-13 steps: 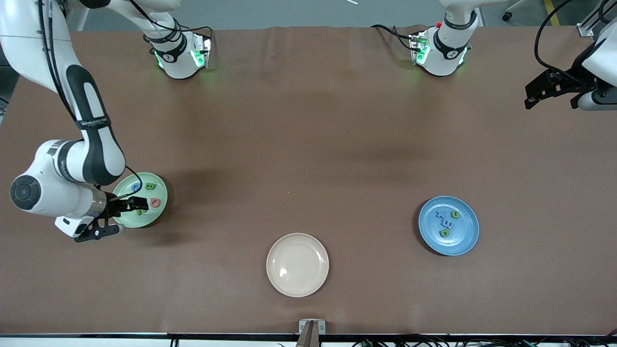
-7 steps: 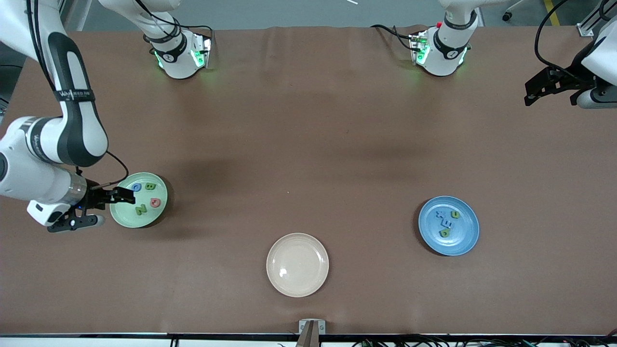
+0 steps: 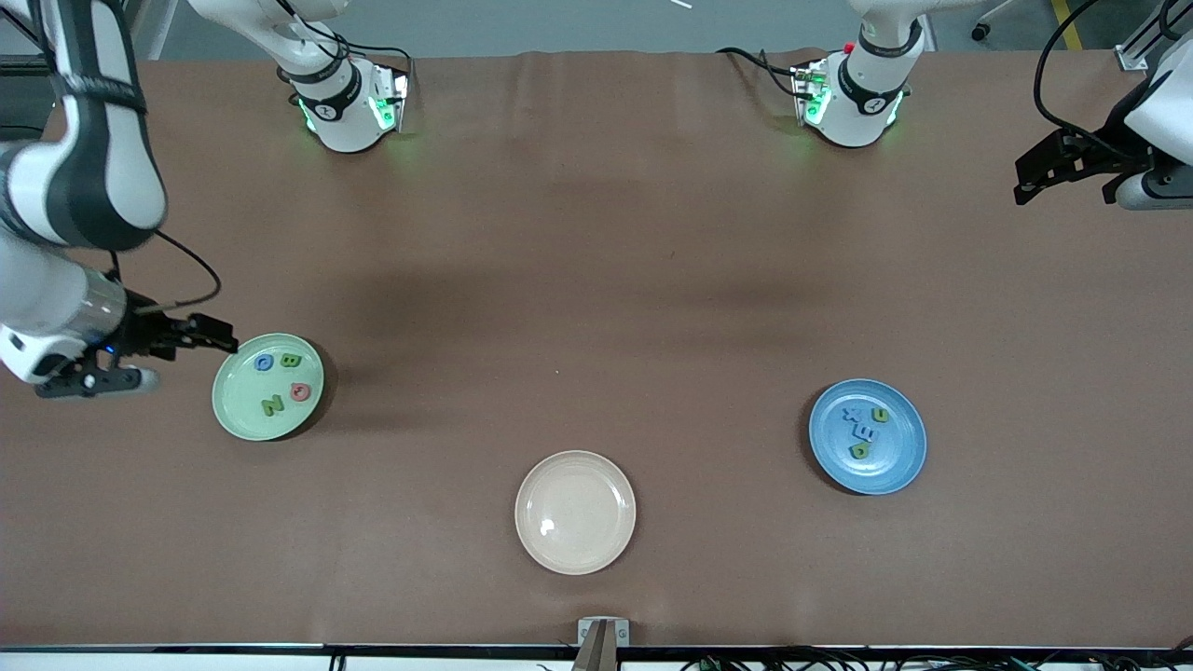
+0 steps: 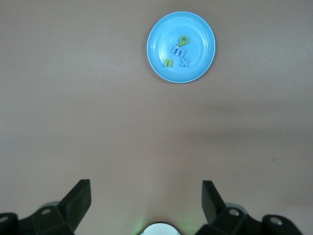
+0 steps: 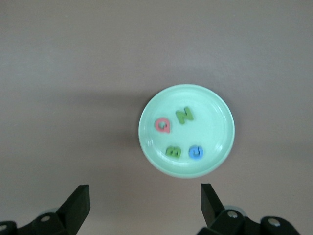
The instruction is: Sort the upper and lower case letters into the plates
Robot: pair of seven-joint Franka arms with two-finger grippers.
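Sort looks done: four letters in mint plate (image 3: 244,414), four in blue plate (image 3: 895,471); right hand (image 3: 207,334) and left hand (image 3: 1035,182) both open, empty.

front camera high, facing robots; wrist cameras look straight down.

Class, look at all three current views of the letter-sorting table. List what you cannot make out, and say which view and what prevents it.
- Letters on the blue plate: front view, too small to read.
- Pink letter on the green plate: right wrist view, capital or small is unclear.
- Left gripper: front view, arm cut off by the edge.
- Cream plate: absent from both wrist views.
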